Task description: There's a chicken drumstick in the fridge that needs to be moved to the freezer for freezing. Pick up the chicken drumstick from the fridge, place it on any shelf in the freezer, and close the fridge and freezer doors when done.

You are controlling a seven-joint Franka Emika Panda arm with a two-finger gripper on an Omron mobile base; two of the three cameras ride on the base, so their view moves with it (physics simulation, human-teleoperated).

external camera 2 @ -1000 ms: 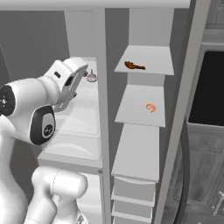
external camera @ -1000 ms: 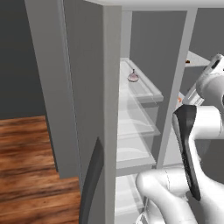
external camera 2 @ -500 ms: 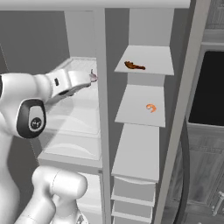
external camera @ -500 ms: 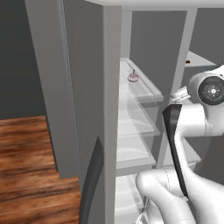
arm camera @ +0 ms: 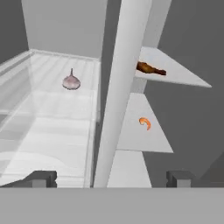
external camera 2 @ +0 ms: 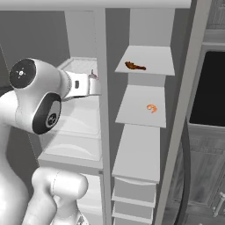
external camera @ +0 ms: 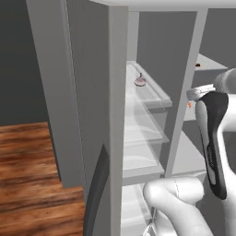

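Two fingertips wide apart, gripper [arm camera: 110, 178] empty, aimed at the divider between fridge [external camera 2: 81, 26] and freezer [external camera 2: 145, 26]. Chicken drumstick [arm camera: 151, 68] lying flat on upper fridge shelf [arm camera: 183, 75], near its divider-side edge, well apart from the gripper. Orange curled bit [arm camera: 145, 123] on next shelf down. Probably light, firm, a bit slick and rounded. Best pinched across the thick meaty end, not the thin bone end.

Small reddish-brown chicken drumstick [external camera 2: 135, 66] flat on the upper plain grey shelf [external camera 2: 158, 59] of the open fridge [external camera 2: 145, 145]
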